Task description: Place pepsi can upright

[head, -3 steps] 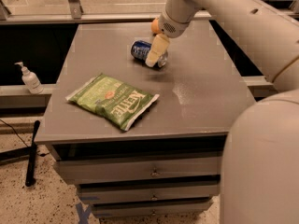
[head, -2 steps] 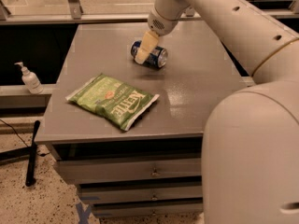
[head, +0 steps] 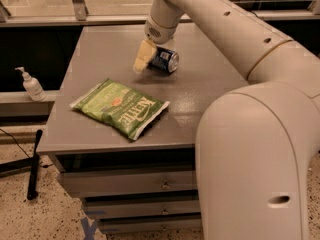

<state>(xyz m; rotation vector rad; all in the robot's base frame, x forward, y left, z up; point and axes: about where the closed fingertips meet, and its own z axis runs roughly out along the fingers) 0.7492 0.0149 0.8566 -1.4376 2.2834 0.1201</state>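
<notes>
Small dark-blue metal pepsi can [head: 166, 60] lies on its side on grey table [head: 215, 84]. Cream gripper [head: 144, 60] just beside it, grip state unclear. Green chip bag [head: 120, 108] nearby.

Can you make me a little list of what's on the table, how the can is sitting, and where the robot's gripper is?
can: pepsi can, lying on its side, not upright yet
gripper: gripper, low over the table, close beside the can on the picture's left
bag: green chip bag, lying flat, nearer the front edge, apart from the can
table: grey table
off the table: pump bottle, at the picture's left
</notes>
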